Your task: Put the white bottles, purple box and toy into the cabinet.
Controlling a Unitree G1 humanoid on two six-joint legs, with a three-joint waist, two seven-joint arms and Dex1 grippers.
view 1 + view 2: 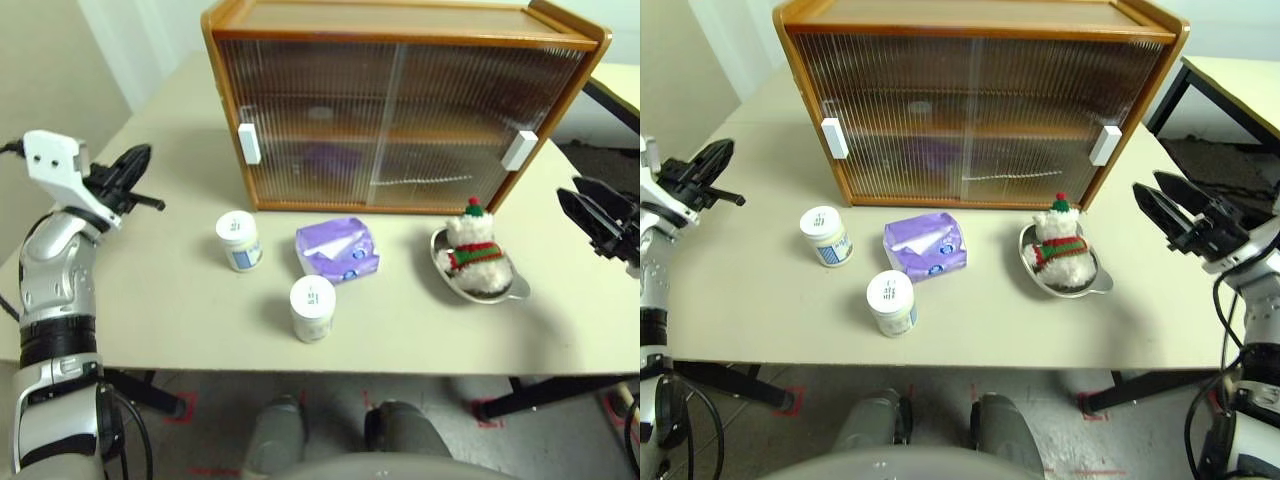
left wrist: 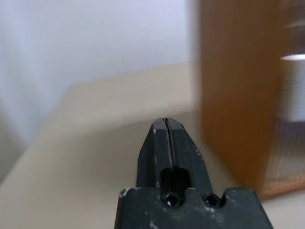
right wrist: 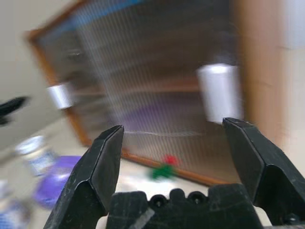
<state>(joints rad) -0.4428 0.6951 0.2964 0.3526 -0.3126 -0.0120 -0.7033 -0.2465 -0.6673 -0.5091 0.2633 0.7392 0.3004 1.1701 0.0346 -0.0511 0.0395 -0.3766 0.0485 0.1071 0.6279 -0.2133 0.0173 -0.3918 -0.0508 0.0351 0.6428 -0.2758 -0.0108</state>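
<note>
Evidently nothing is stowed: both white bottles (image 1: 239, 240), the purple box (image 1: 337, 250) and the toy (image 1: 475, 250) wait on the counter (image 1: 160, 300) before the closed cabinet (image 1: 400, 110). Left claw (image 1: 125, 170) pinched empty; right claw (image 1: 1175, 215) spread wide, likely for the toy.

Behind the cabinet's (image 1: 400, 110) ribbed doors I make out only dim shapes, one purplish, too smeared to identify. The jar labels (image 1: 243, 255) are too small for me to read. My right end effector (image 1: 605, 220) is cut off by the left eye view's edge.
</note>
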